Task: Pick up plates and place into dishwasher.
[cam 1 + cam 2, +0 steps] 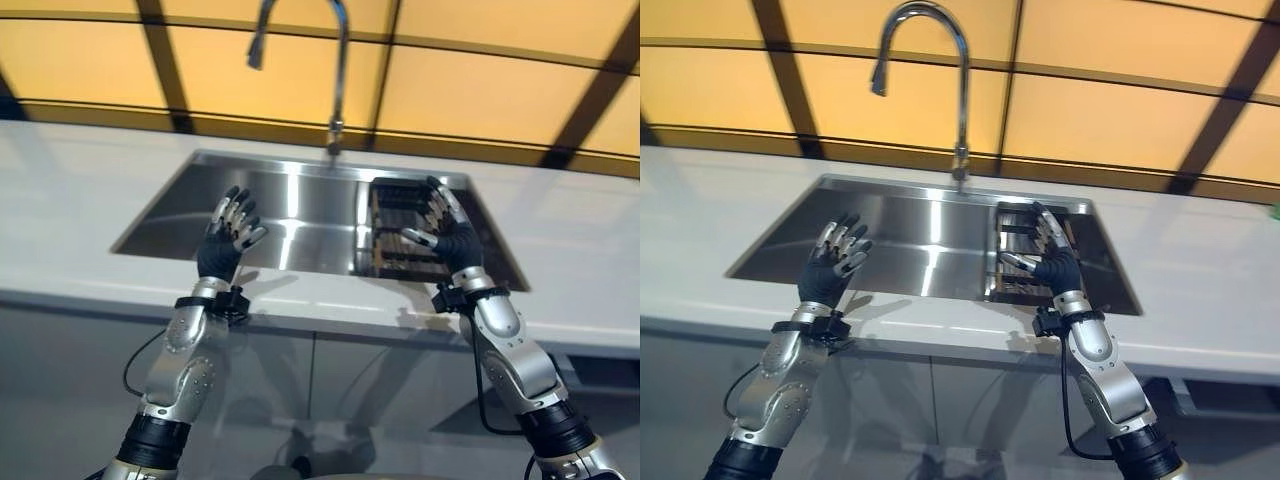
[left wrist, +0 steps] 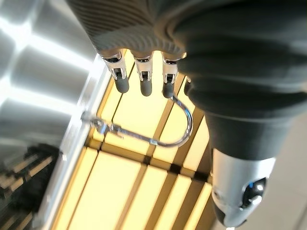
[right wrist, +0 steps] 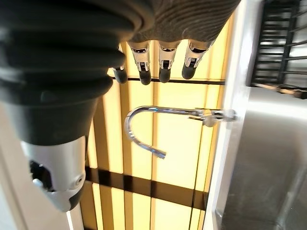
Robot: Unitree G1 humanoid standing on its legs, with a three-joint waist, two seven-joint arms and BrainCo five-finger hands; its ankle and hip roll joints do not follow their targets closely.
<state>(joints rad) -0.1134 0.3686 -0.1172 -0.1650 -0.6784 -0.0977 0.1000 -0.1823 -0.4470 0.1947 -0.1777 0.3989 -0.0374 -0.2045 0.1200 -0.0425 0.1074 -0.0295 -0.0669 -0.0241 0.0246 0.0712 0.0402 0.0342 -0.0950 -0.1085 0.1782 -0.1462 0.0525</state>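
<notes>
The left hand (image 1: pixel 228 240) hovered over the bare, brushed-steel left part of the rectangular sink (image 1: pixel 200 215), its fingers loosely spread and holding nothing, with the pale smooth worktop (image 1: pixel 70 190) running wide beyond the rim. Behind the basin's middle rose a polished gooseneck tap (image 1: pixel 940 60) against amber panels crossed by dark bars. The right hand (image 1: pixel 447 232), fingers likewise spread and empty, hung above a dark slatted rack (image 1: pixel 400 245) set in the sink's right end.
</notes>
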